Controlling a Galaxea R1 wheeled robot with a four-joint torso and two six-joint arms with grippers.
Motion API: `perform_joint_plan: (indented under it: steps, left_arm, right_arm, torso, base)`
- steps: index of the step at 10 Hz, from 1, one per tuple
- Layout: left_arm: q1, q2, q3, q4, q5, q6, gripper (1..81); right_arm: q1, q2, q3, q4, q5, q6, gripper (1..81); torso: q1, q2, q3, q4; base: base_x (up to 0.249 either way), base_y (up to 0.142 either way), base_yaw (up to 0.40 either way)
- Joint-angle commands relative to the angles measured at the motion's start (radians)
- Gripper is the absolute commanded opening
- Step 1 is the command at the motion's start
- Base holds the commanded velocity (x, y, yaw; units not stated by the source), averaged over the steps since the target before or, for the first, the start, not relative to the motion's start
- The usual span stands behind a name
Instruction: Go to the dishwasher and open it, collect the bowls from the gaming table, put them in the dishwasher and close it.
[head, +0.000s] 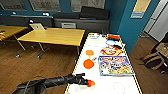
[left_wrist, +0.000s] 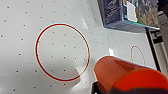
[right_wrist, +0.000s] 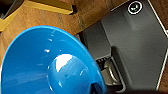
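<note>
Head view: we are reaching the left gripper (head: 86, 82) over the gaming table (head: 105, 86) near its yellow left edge, gripping an orange bowl (head: 90, 83); two more orange bowls (head: 88, 64) are lying farther along, beside a board-game box (head: 115, 65). Open wooden floor (head: 50, 62) is lying left.

Left wrist view: the held bowl (left_wrist: 130, 75) is hanging beside a red ring (left_wrist: 62, 52).

Right wrist view: a blue bowl (right_wrist: 47, 65) is sitting close against the camera; we cannot tell the right gripper's finger state.
</note>
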Motion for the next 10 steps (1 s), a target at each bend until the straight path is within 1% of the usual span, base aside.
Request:
perform_joint_plan:
  steps: [1, 2, 4, 5, 7, 9, 10]
  left_arm:
    - [-0.195, -0.122, 0.257, 0.002, 0.015, -0.011, 1.0]
    - [-0.191, -0.168, 0.319, 0.005, 0.015, -0.009, 1.0]
    - [-0.165, -0.257, 0.399, 0.016, 0.017, -0.008, 1.0]
    - [-0.146, -0.294, 0.418, 0.016, 0.015, -0.005, 1.0]
    - [-0.113, -0.337, 0.426, 0.019, 0.015, 0.0, 1.0]
    - [-0.073, -0.346, 0.421, 0.057, 0.014, -0.002, 1.0]
    - [-0.054, -0.348, 0.419, 0.068, 0.014, 0.0, 1.0]
  right_arm:
    - [0.019, -0.03, 0.022, -0.024, -0.03, -0.004, 1.0]
    - [0.019, -0.029, 0.022, -0.024, -0.03, -0.004, 1.0]
    - [0.018, -0.027, 0.025, -0.024, -0.03, -0.004, 1.0]
    - [0.018, -0.027, 0.026, -0.024, -0.03, -0.004, 1.0]
    - [0.016, -0.026, 0.03, -0.024, -0.03, -0.004, 1.0]
    - [0.016, -0.026, 0.031, -0.024, -0.03, -0.004, 1.0]
    - [0.016, -0.026, 0.031, -0.024, -0.03, -0.004, 1.0]
  torso:
    - [0.0, 0.0, 0.0, 0.0]
    - [0.0, 0.0, 0.0, 0.0]
    - [0.0, 0.0, 0.0, 0.0]
    - [0.0, 0.0, 0.021, 0.0]
    - [0.0, 0.0, 0.047, 0.0]
    - [0.0, 0.0, 0.083, 0.0]
    - [0.0, 0.0, 0.1, 0.0]
  base:
    - [0.0, 0.0, 0.0]
    - [0.0, 0.0, 0.0]
    - [0.0, 0.0, 0.0]
    - [0.0, 0.0, 0.0]
    - [0.0, 0.0, 0.0]
    - [0.0, 0.0, 0.0]
    - [0.0, 0.0, 0.0]
